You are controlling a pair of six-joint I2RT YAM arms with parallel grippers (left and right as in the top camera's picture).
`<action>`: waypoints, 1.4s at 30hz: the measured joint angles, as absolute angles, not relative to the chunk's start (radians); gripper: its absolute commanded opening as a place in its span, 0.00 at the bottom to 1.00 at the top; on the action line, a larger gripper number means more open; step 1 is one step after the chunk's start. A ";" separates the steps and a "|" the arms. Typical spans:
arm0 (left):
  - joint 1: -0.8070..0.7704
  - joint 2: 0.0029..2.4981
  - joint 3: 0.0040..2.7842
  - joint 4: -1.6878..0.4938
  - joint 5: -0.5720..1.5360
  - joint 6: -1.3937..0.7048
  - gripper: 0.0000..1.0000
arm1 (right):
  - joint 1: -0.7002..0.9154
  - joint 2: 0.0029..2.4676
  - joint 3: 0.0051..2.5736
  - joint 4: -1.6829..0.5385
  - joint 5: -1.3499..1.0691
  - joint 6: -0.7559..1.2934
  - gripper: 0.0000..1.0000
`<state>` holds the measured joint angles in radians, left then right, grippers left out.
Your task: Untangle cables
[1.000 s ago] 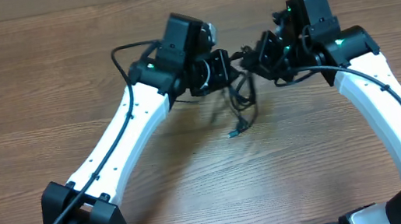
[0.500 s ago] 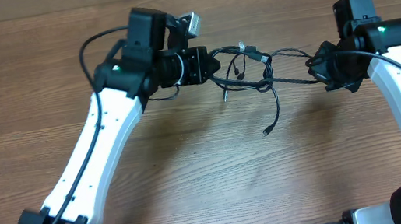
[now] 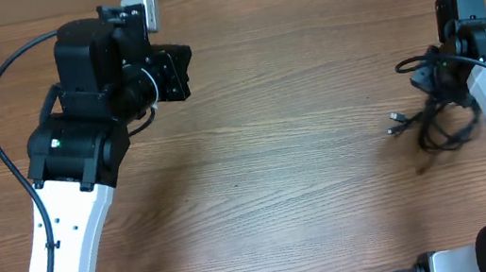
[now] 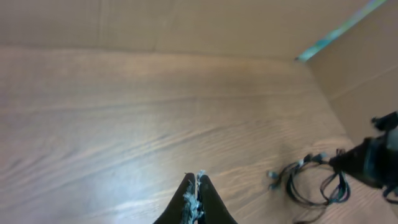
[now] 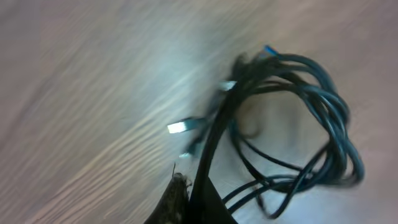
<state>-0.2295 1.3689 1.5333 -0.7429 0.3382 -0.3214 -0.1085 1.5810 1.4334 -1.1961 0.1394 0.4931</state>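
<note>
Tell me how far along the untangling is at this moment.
Done: nothing that shows. The cables form one looped bundle, with no cord lying apart on the table. In hand: the right hand is shut on a strand of that bundle. The left hand is shut, empty and far off to the other side. Left: separating every cord.

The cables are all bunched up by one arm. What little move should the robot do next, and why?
Probably the left gripper should open and reach across toward the cables. It is shut on nothing, far across the table, while the right gripper alone holds the looped bundle, so nothing can pull a strand free.
</note>
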 measured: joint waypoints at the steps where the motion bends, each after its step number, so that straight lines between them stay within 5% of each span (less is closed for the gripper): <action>1: -0.229 1.375 1.533 -0.757 0.335 -0.321 0.04 | -0.108 1.581 1.433 -1.181 0.083 0.459 0.04; 11: -0.229 1.488 1.533 -0.808 0.403 -0.317 0.04 | -0.096 1.581 1.433 -1.170 -0.737 -0.017 0.04; 15: -0.229 1.541 1.533 -0.808 0.495 -0.292 0.13 | -0.093 1.581 1.434 -1.185 -0.931 -0.124 0.04; 25: -0.237 1.707 1.533 -0.762 0.730 -0.176 0.56 | -0.070 1.581 1.433 -1.199 -1.051 -0.192 0.04; 42: -0.497 1.982 1.531 -0.249 0.819 0.075 0.61 | -0.051 1.581 1.434 -1.205 -1.059 -0.199 0.04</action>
<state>-0.4973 1.9820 1.5307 -0.2489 0.8192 0.0753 -0.0505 1.5810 1.4338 -1.2053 -1.0588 -0.1993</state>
